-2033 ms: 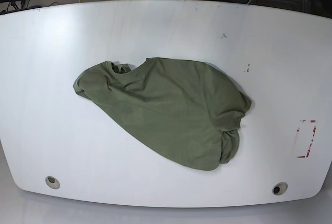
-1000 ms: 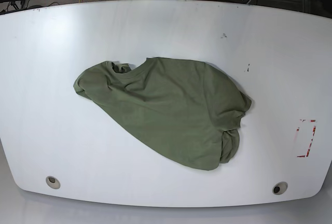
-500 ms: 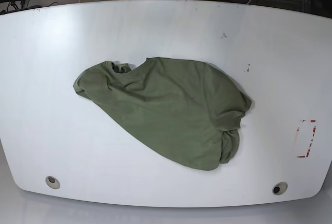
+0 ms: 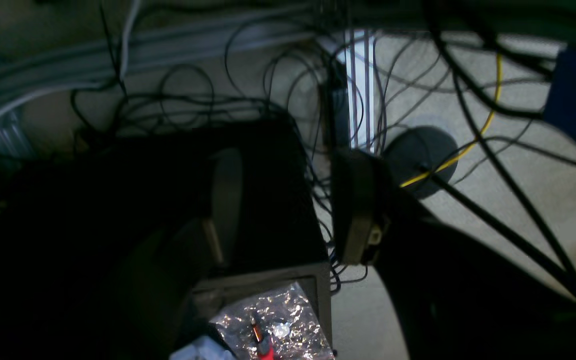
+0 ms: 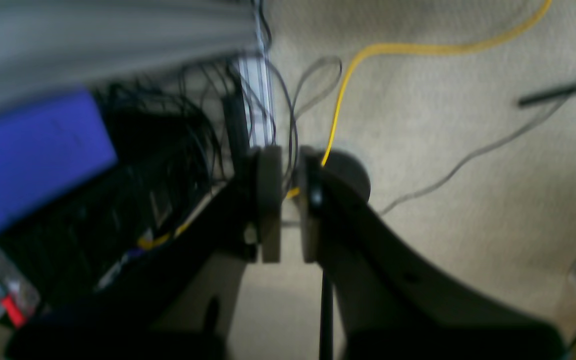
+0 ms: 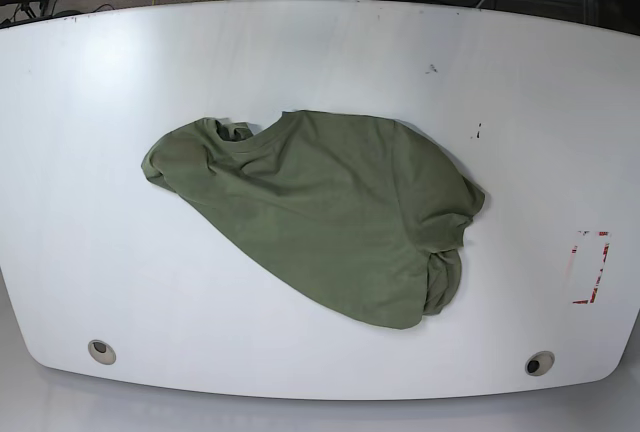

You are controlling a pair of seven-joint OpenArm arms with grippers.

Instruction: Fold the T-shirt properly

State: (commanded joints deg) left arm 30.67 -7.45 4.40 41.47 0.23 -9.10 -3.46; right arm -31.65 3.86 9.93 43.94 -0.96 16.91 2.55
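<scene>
White laminate table (image 6: 90, 132): largest item, fills the base view; bears a red-marked rectangle (image 6: 590, 267) near its 3 o'clock edge and round grommets (image 6: 100, 351) at the near corners.

T-shirt (image 6: 330, 212): olive-green cotton, lying crumpled at table centre, unfolded. Ribbed collar (image 6: 232, 132) sits toward 10 o'clock; the body trails to 5 o'clock, where the hem bunches under itself. One sleeve spreads toward 9 o'clock. Judged: folding is not yet begun; the cloth first needs spreading flat.

Left gripper (image 4: 288, 205): seen in its wrist view, pointing down over carpet (image 4: 518, 165) and tangled black cables (image 4: 268, 100) behind the table. Jaws stand wide apart, holding nothing. Placement suggests an arm parked off the table, clear of the cloth.

Right gripper (image 5: 288, 205): likewise off the table, aimed at carpet crossed by a yellow cable (image 5: 393, 50). Pads nearly together with a narrow gap, gripping nothing; view blurred.

Only the tips of both arms appear in the base view, at its top edge.
</scene>
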